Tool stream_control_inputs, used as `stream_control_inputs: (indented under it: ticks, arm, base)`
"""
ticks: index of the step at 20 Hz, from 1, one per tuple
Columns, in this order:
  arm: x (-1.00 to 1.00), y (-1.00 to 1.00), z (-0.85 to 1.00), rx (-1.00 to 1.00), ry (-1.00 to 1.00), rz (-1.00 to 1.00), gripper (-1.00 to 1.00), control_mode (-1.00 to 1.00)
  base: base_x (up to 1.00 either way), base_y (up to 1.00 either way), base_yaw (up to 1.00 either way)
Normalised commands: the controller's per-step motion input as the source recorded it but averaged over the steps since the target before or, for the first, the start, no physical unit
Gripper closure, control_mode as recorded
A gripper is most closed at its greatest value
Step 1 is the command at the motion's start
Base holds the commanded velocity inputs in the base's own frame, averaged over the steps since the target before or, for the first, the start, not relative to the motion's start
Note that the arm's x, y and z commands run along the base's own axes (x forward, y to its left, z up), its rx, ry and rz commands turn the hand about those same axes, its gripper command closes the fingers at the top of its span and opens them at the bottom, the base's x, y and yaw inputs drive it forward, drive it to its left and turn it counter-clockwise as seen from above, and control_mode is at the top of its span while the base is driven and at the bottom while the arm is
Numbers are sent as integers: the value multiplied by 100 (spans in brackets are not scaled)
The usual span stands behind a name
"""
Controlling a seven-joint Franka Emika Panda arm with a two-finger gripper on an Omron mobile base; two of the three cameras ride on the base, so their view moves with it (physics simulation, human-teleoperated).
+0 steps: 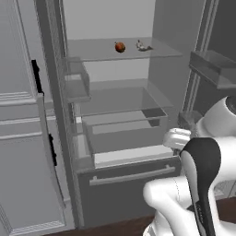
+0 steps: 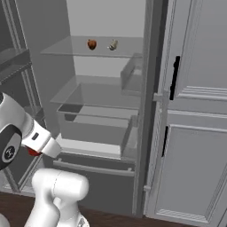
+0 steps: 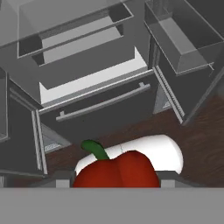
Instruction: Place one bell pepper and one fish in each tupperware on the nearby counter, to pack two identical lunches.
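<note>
scene: we stand at an open fridge [image 1: 115,138], arm drawn back from its shelves, low toward the wood floor [image 3: 201,144].
tool: in the hand view our gripper [image 3: 116,181] is pinching a red pepper [image 3: 117,171], green stem up, with the finger tips at either flank; the right base view shows a sliver of red under the wrist [image 2: 33,152].
done so far: we judge one pepper picked and off the shelf; nothing packed that we can see.
on the shelf: a darker pepper [image 1: 120,46] and a pale fish [image 1: 143,46] lie just beside each other, apart, near the middle of the top glass shelf [image 1: 92,50], about halfway back.
left to do: carry this pepper to a tupperware on the counter, then fetch the shelf pepper and both fish; that reads to us as an early stage, most of the job ahead.
count, peppers: two, one in the grip and one on the shelf.
count, fish: one in sight.
count, tupperware: none that we can count from here, nor the counter; the clear fridge drawers [image 2: 95,122] are not them.
</note>
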Motion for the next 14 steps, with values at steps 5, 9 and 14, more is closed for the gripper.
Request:
stream_control_inputs:
  ticks: [5,9,14]
  arm:
    - [0,0,0,0,0,0,100,100]
    - [0,0,0,0,0,0,100,100]
    - [0,0,0,0,0,0,100,100]
  base:
    - [-32,60,16]
    - [-18,73,14]
    - [-30,78,11]
